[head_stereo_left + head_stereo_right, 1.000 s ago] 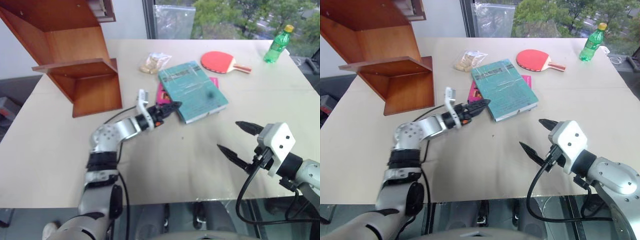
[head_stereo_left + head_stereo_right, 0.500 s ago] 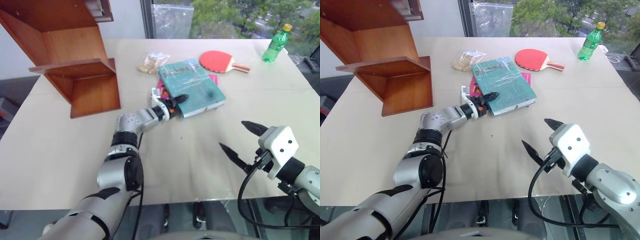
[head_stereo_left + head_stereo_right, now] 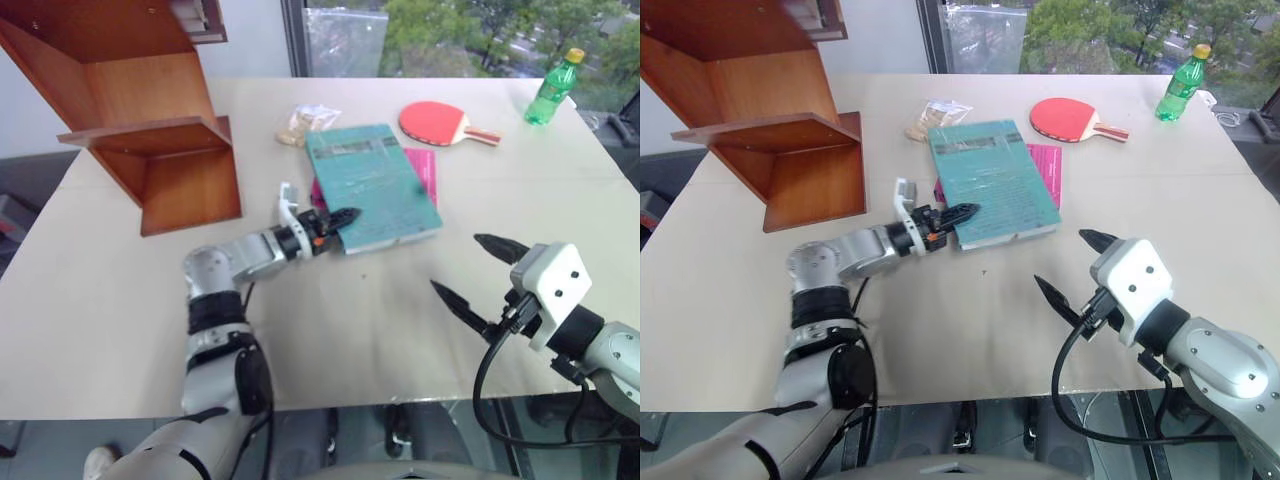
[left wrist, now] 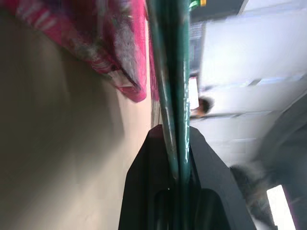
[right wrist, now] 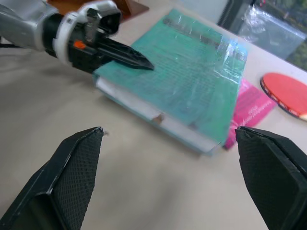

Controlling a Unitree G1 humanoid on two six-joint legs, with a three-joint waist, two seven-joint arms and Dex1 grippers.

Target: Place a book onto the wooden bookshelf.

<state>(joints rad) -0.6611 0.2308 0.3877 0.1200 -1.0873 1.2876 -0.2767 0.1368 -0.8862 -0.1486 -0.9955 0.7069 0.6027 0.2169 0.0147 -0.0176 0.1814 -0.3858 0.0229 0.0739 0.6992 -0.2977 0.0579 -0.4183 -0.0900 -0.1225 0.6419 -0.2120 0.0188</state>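
Near the middle of the pale surface (image 3: 120,290), the teal-green book (image 3: 372,185) lies on top of a bright pink book (image 3: 424,170), whose edge peeks out on the right side and a little at the left. At the teal book's near-left corner, the left gripper (image 3: 338,216) is clamped on the cover: its two black fingers (image 5: 125,54) are closed together, one above the cover and one beneath, so the book's edge runs between them. In the left wrist view the green cover (image 4: 173,86) passes edge-on straight down into the slot between the dark fingers, with the pink book beside it and the surface under that. The gripped corner looks slightly raised off the pink book, though how far cannot be told.

The right gripper (image 3: 473,275) hovers above the surface nearer the robot, well apart from the book, its fingers (image 5: 72,175) spread wide with nothing between them; it points toward the book's near edge.

The wooden bookshelf (image 3: 140,110) stands at the far left of the surface, its boards bare, apart from the book. Beyond the books lie a small clear bag (image 3: 305,124), a red table-tennis paddle (image 3: 438,123) and a green bottle (image 3: 556,88) at the far right corner.
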